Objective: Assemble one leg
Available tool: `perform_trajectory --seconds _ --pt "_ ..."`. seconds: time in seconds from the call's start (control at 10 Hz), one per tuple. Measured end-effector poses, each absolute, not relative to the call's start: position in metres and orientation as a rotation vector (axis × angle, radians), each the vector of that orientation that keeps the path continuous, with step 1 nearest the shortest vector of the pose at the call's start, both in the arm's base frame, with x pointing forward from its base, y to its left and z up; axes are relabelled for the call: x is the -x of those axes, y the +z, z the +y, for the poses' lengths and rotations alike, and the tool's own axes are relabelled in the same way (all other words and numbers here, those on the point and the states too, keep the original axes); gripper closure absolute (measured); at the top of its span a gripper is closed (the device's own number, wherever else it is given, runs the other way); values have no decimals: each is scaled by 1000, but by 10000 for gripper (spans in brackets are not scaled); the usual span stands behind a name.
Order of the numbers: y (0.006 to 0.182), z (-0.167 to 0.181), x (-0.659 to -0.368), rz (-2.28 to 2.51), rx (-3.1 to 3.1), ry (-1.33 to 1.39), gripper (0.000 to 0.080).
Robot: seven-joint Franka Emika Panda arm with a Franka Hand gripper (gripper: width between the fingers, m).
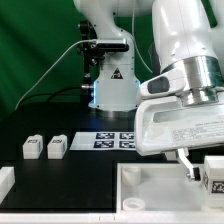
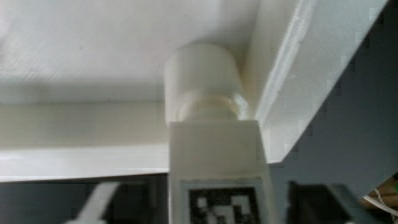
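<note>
My gripper is low at the exterior view's right, over the right part of the large white panel. It is open around a leg, a white blocky peg with a black-and-white tag. In the wrist view that leg stands between my fingers, its tag towards the camera and its rounded end pointing at the panel's raised rim near a corner. Whether the end touches the panel I cannot tell. Two more legs lie side by side on the black table at the left.
The marker board lies flat in front of the arm's base. A white part shows at the lower left edge. A dark curtain hangs behind the table.
</note>
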State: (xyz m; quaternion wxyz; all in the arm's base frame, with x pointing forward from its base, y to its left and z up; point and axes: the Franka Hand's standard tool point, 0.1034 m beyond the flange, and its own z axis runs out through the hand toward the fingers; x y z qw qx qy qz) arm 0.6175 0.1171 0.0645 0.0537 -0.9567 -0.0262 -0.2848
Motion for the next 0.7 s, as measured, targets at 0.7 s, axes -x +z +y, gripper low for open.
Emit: perform_trajectory --seconds 0.7 --pt "64 117 -617 -80 2907 -864 150"
